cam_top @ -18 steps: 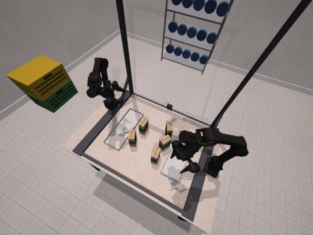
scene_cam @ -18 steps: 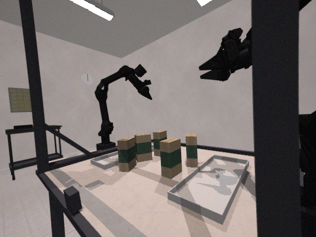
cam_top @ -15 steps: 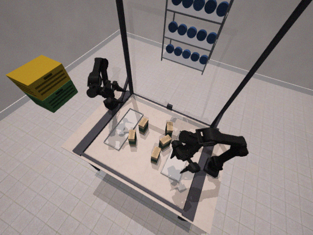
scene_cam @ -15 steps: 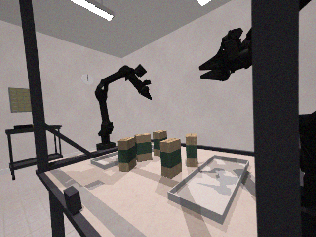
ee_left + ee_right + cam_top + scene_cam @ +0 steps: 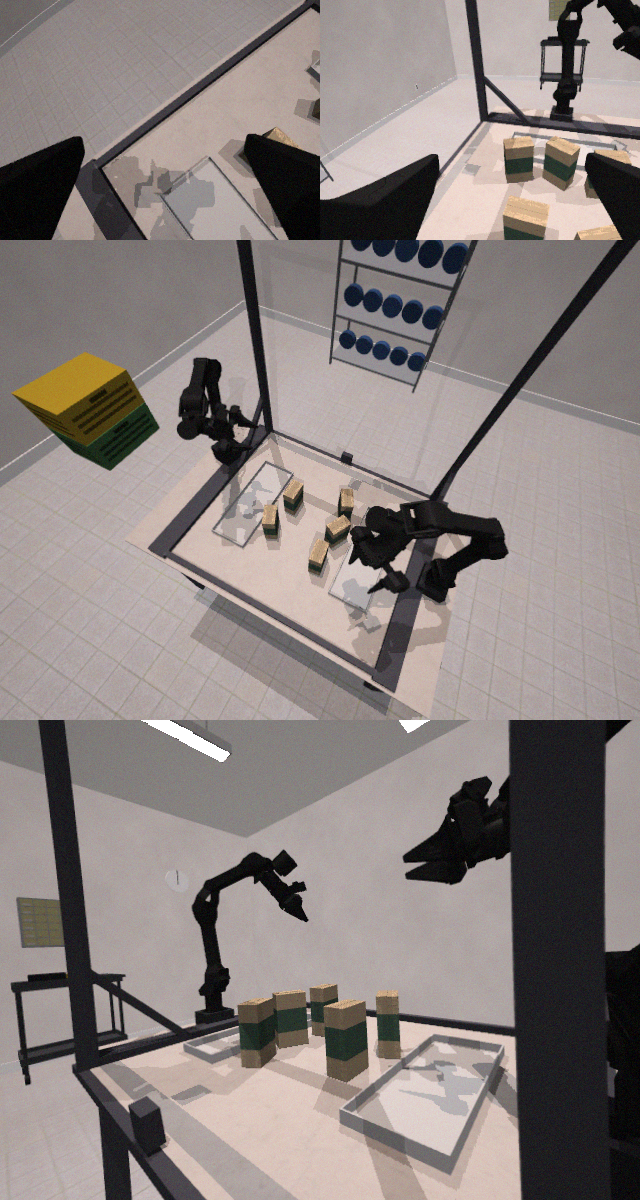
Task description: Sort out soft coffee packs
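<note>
Five tan coffee packs with green bands all stand upright on the bench. A row of three (image 5: 338,528) stands beside the left arm's tray (image 5: 356,578). A row of two (image 5: 281,506) stands beside the right arm's tray (image 5: 253,503). Both trays lie flat and hold no pack. My left gripper (image 5: 385,583) hangs open and empty above the end of its tray, high in the air in the exterior view (image 5: 302,916). My right gripper (image 5: 413,864) is open and empty, high above its tray (image 5: 426,1094), near the corner post in the top view (image 5: 247,420).
Dark frame posts (image 5: 255,338) rise at the bench corners and a dark rail runs along its edges. A small black box (image 5: 147,1123) sits on one rail. A rack of blue discs (image 5: 392,307) and a yellow-green crate (image 5: 85,407) stand off the bench.
</note>
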You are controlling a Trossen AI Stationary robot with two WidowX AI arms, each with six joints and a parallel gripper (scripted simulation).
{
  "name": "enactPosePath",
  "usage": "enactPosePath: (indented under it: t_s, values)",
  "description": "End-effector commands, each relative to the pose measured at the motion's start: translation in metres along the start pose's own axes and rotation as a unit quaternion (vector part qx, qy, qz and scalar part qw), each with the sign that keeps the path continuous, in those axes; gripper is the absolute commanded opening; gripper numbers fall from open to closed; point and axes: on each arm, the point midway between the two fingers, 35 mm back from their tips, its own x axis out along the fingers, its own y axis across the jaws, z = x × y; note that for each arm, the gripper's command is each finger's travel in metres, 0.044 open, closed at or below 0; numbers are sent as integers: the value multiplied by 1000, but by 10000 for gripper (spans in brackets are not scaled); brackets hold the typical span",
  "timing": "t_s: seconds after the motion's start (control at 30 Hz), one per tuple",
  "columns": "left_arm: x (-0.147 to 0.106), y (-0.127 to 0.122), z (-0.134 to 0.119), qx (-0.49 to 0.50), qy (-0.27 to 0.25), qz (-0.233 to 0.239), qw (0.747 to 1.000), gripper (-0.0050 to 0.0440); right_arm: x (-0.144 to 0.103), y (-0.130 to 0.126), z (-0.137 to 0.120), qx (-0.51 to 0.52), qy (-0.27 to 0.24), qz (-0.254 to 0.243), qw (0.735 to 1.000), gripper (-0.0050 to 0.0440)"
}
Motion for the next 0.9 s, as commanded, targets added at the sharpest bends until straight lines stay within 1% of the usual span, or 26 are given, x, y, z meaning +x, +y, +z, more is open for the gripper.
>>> enactPosePath:
  t_s: [0.0, 0.13, 0.17, 0.23, 0.3, 0.4, 0.43, 0.5, 0.57, 0.63, 0.73, 0.8, 0.87]
  values:
    - [-5, -14, 3, -33, 0, -22, 999, 355, -1, 1, 4, -8, -1, -1, 1000, 360]
    - [0, -47, 0, -88, 28, -51, 994, 355, -1, 1, 4, -8, -1, -1, 1000, 360]
    - [0, -51, 0, -89, 28, -51, 994, 355, -1, 1, 4, -8, -1, -1, 1000, 360]
    - [3, -67, -4, -120, 49, -64, 989, 355, -1, 1, 4, -8, -1, -1, 1000, 360]
    - [4, -79, -6, -130, 55, -68, 988, 355, -1, 1, 4, -8, -1, -1, 1000, 360]
    - [7, -103, -12, -171, 85, -80, 978, 355, -1, 1, 4, -8, -1, -1, 1000, 360]
    - [7, -107, -14, -171, 85, -80, 978, 355, -1, 1, 4, -8, -1, -1, 1000, 360]
    - [7, -107, -14, -171, 85, -80, 978, 355, -1, 1, 4, -8, -1, -1, 1000, 360]
    - [8, -122, -19, -202, 109, -85, 970, 355, -1, 1, 4, -8, -1, -1, 1000, 360]
    - [9, -135, -23, -211, 116, -86, 967, 355, -1, 1, 4, -8, -1, -1, 1000, 360]
    - [9, -157, -33, -249, 148, -87, 953, 355, -1, 1, 4, -8, -1, -1, 1000, 360]
    - [9, -162, -35, -249, 148, -87, 953, 355, -1, 1, 4, -8, -1, -1, 1000, 360]
    - [9, -176, -43, -278, 172, -84, 941, 355, -1, 1, 4, -8, -1, -1, 1000, 360]
